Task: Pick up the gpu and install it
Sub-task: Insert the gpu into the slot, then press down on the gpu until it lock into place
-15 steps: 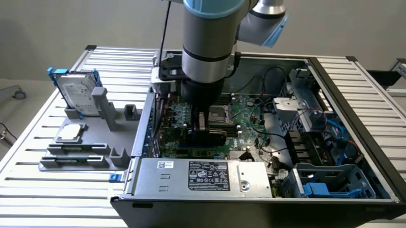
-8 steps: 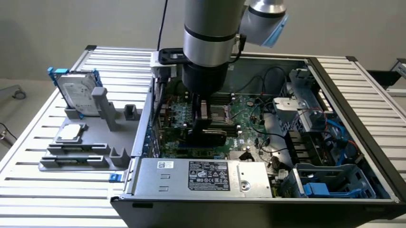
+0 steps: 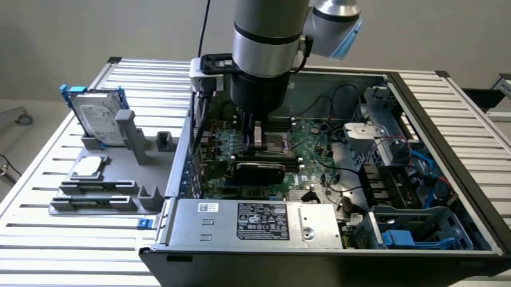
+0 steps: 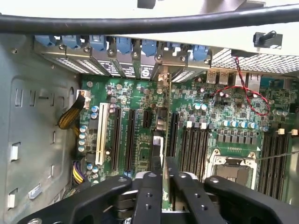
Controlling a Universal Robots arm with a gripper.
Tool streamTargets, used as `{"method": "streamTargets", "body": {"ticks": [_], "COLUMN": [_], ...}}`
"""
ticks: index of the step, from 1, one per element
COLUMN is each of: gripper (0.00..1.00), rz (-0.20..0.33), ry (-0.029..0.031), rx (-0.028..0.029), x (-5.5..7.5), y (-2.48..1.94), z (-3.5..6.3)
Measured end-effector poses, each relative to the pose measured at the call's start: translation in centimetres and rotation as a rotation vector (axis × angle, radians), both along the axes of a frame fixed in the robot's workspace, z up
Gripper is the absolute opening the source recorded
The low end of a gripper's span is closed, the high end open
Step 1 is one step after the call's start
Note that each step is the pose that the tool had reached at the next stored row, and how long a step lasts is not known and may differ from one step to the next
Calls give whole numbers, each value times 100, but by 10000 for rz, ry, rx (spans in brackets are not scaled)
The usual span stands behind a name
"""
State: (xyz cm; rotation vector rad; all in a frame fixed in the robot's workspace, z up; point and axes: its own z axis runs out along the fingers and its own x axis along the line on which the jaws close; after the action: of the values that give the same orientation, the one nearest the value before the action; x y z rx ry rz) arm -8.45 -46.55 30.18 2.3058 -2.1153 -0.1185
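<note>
Tool (image 4: 162,173) pinches the top edge of the gpu (image 4: 161,119), which stands upright over the motherboard (image 4: 219,116) slots inside the computer case (image 3: 447,119); best done with the card vertical, lined up with its slot, pressed straight down evenly.

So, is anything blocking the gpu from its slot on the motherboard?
Nothing visible does. The gpu stands edge-on between the jaws of the gripper, lined up along the motherboard expansion slots; neighbouring slots are bare. Whether it is seated, I cannot tell.
</note>
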Motion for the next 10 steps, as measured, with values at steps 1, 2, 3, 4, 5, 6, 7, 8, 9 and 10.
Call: {"method": "streamTargets", "body": {"ticks": [1,2,3,4,5,6,7,8,9,10], "gripper": [11,11,11,11,11,11,11,11,11,11], "rz": [0,0,0,1,0,1,1,1,1,1], "ry": [1,1,1,1,1,1,1,1,0,1], "rx": [0,1,2,3,4,6,7,8,10,10], "x": [0,0,0,0,0,0,0,0,0,0], "y": [0,0,0,0,0,0,0,0,0,0], "z": [0,0,0,1,1,1,0,1,0,1]}}
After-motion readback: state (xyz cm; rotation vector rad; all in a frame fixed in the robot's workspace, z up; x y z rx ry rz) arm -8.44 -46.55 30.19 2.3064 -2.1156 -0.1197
